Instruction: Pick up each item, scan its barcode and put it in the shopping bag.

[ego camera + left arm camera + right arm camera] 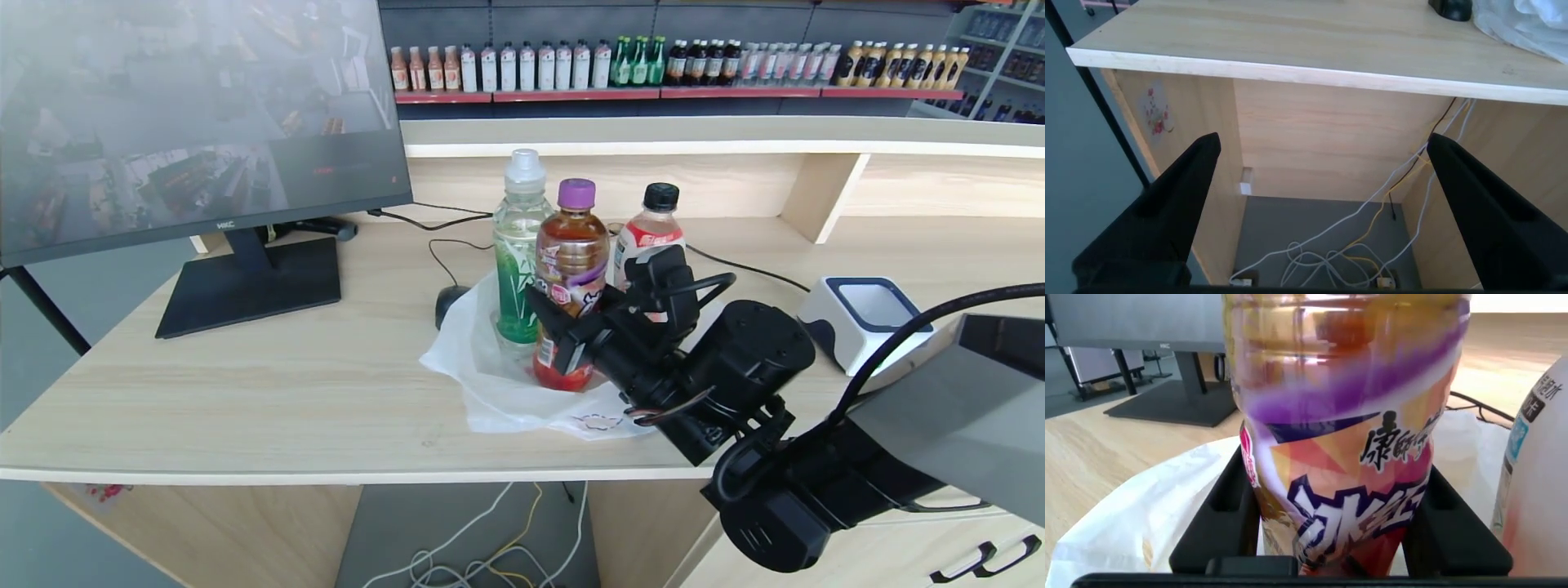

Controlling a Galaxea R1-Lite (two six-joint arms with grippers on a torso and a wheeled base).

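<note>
grips the tea bottle [571, 245] with the right tool [600, 314], drawn narrow on the lower body, one finger on each side. takes it low and side-on, probably to leave the label open to the scanner [857, 318], which sits further right on the worktop [286, 384]. finds the tea bottle upright over the flattened bag [490, 400], in the middle of a tight row: green bottle [516, 261] hard against it on the left, white bottle [653, 229] close on the right. cannot tell whether the base is off the bag. parks the left tool [1319, 220] in front of the worktop's front edge, spread wide and empty, apparently to keep clear of the right arm. judges step: pick of first item; scan and bagging not yet done. notes risks: neighbours may tip on lift; bag lies flat, likely needs opening first.
</note>
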